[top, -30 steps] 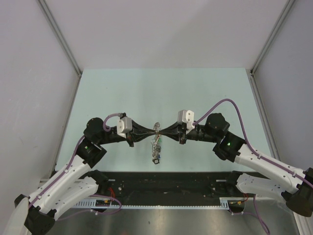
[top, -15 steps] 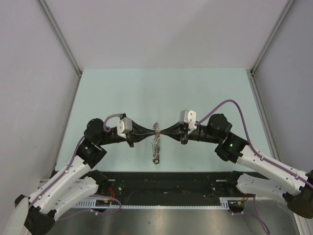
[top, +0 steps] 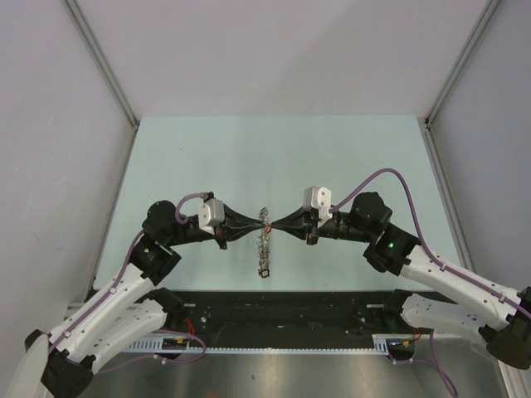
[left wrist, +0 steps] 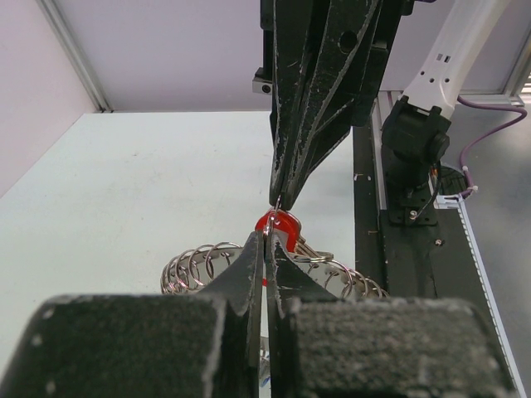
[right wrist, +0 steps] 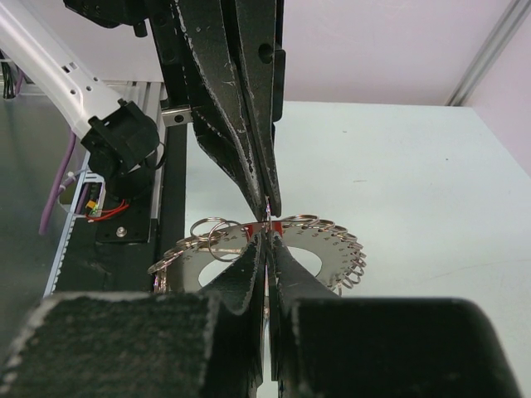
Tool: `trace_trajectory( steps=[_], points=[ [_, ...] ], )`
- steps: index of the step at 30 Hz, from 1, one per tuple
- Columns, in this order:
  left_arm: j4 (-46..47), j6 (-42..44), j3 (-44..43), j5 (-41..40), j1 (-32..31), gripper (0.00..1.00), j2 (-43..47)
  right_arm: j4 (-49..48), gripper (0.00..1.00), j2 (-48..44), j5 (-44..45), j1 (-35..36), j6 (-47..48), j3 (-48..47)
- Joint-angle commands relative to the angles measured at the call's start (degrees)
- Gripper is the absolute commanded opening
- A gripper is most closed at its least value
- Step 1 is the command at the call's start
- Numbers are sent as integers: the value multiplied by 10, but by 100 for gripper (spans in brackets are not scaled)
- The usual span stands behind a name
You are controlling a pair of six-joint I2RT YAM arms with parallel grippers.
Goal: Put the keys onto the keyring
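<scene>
Hardly anything has shifted over the last second: my right arm has edged slightly outward at the elbow, while the left arm and the bunch between them have kept their place. My left tool (top: 258,222) and right tool (top: 274,224) meet tip to tip above the middle of the worktop (top: 207,157), both clenched tight with no gap between the fingers. The keyring (top: 265,247) sits right at that meeting point, its fringe of small silver rings trailing toward me. From the left wrist, the key (left wrist: 280,224) shows its red tag directly between my two sets of tips, touching or nearly touching both, with the ring's coils just behind it. From the right wrist the ring fans out under the tips and red peeks out on either side. So the key is at the ring and pinched there, but I cannot tell which tool grips the key and which the ring, nor whether its loop is threaded on. I judge the threading unfinished, with letting go to follow.
</scene>
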State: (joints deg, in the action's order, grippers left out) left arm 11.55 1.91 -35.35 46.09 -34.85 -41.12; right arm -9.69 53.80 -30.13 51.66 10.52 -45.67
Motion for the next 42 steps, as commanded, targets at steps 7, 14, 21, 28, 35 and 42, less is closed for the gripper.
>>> trace_trajectory(
  steps=[7,14,21,28,35,42],
  points=[
    [55,-5,-3,8,3,0,10,-15,0,-1,-1,-4,-7,-25],
    [52,-4,-3,5,2,0,11,-12,0,-6,2,-4,-7,-26],
    [52,-5,-2,8,2,1,11,-13,0,-3,-1,-4,-7,-25],
    [56,-5,-3,14,3,0,10,-17,0,3,-5,-4,-9,-26],
    [57,-6,-2,16,3,0,10,-20,0,4,-6,-4,-9,-26],
    [59,-7,-2,23,3,0,8,-30,0,10,-16,-2,-13,-26]
  ],
)
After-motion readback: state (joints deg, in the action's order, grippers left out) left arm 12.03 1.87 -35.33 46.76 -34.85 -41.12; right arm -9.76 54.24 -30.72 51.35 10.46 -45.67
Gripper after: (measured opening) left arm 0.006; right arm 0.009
